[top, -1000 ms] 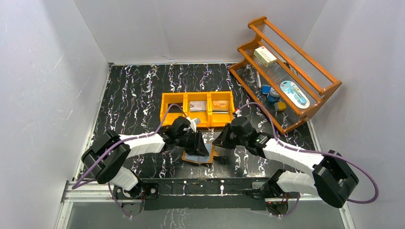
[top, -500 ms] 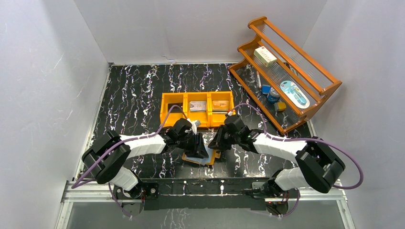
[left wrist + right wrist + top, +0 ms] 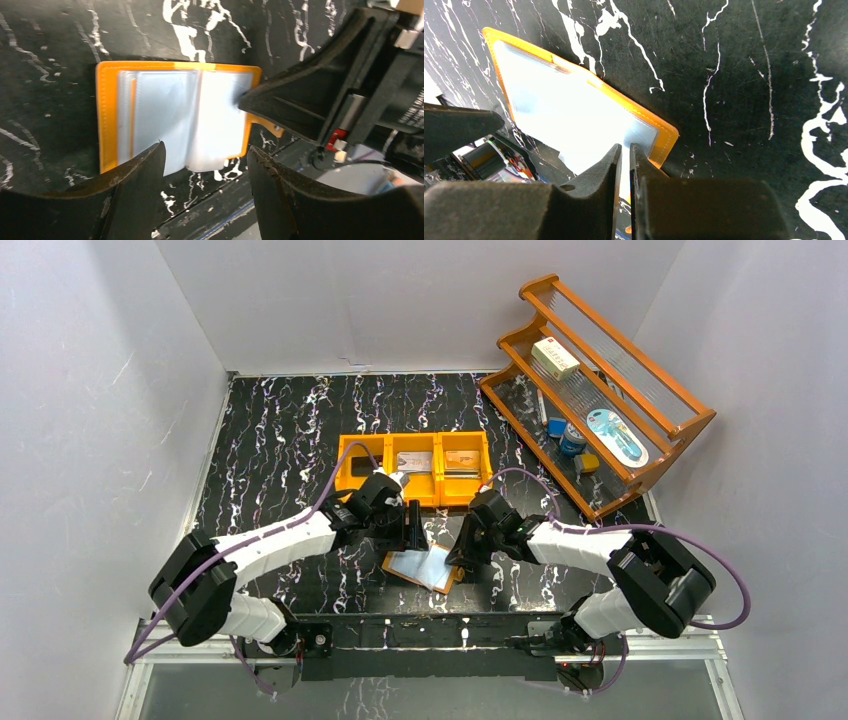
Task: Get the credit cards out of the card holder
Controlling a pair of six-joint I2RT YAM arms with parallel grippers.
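The table (image 3: 270, 440) has a black top veined with white, like marble. Three things rest on it. An orange bin (image 3: 386, 472) with three compartments in a row sits about midway across the table, its long side parallel to the near edge. Between the bin and the near edge, the card holder (image 3: 425, 568) lies open and flat, its clear pale sleeves facing up and its tan-orange border showing around them. A wooden rack (image 3: 537, 447) stands slantwise in the far right corner.
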